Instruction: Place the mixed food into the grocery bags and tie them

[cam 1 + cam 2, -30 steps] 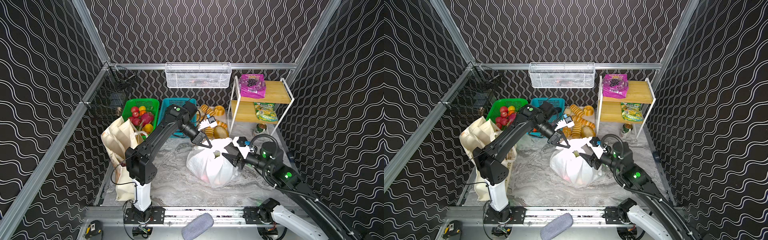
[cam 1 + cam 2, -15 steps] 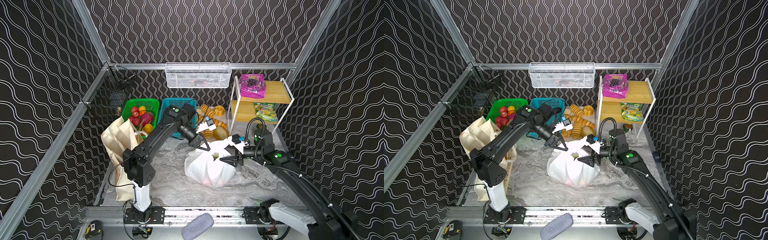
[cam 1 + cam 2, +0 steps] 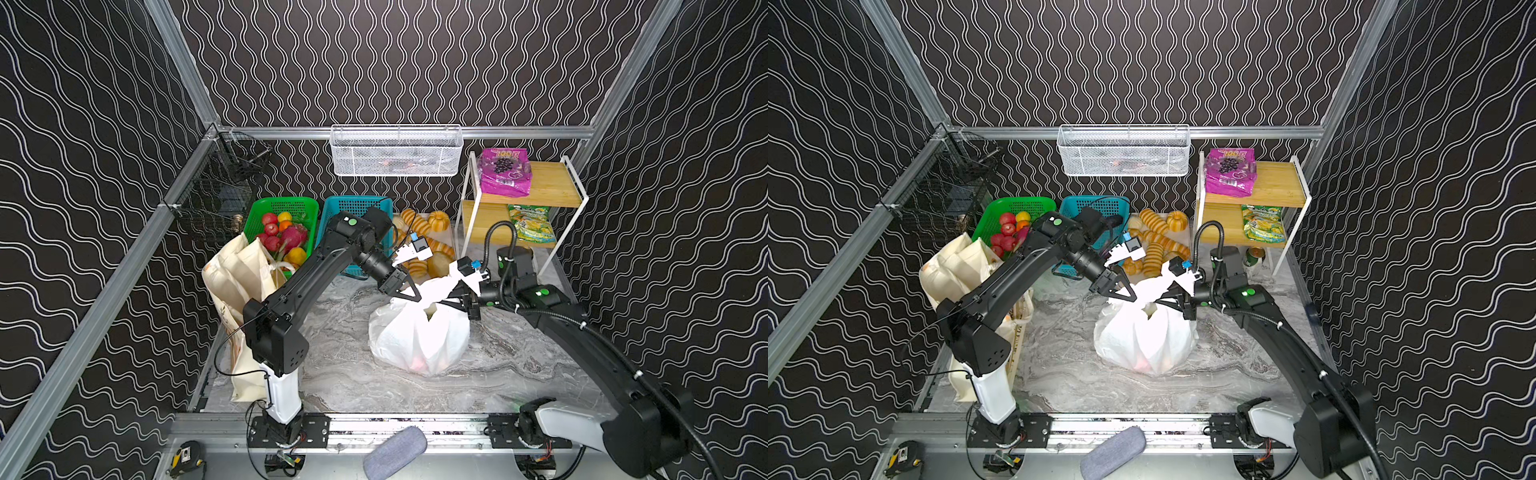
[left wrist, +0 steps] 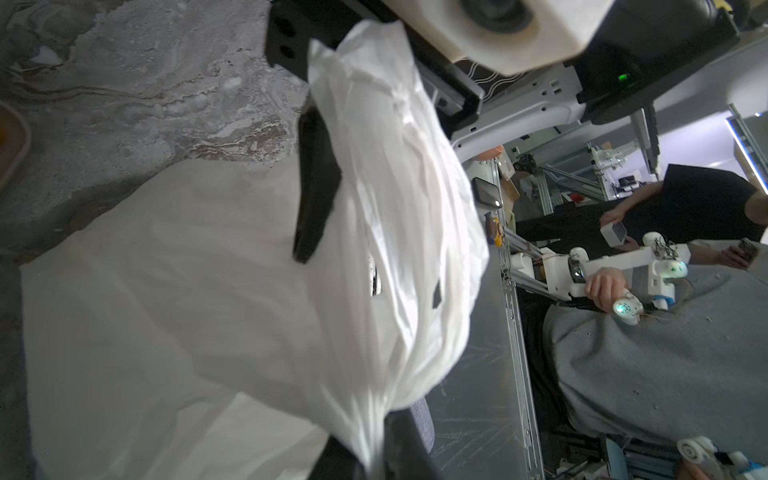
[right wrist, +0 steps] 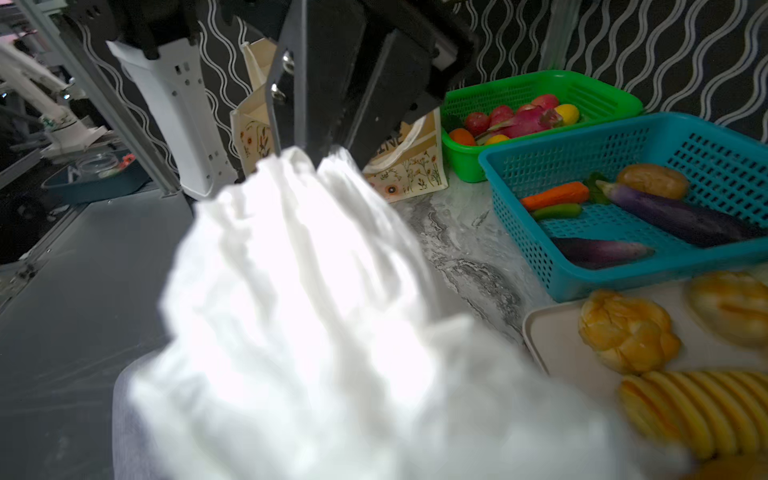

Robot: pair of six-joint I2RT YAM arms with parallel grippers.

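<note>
Logged on grey marble bench [image 3: 332, 374], largest first. At left edge: cream canvas tote [image 3: 237, 270], upright. At centre: white plastic bag [image 3: 415, 340], filled and standing, with a faint red tint through its base. Over its mouth: left pincer [image 3: 415, 296] nipped narrow on gathered handle plastic; right pincer [image 3: 453, 298] clamped tight on that plastic from the opposite side. On wooden shelf [image 3: 552, 187], right rear: purple grape-print packet [image 3: 503, 172], lying flat.

Top views crisp (white bag [image 5: 291, 332] blurred, overexposed)
</note>
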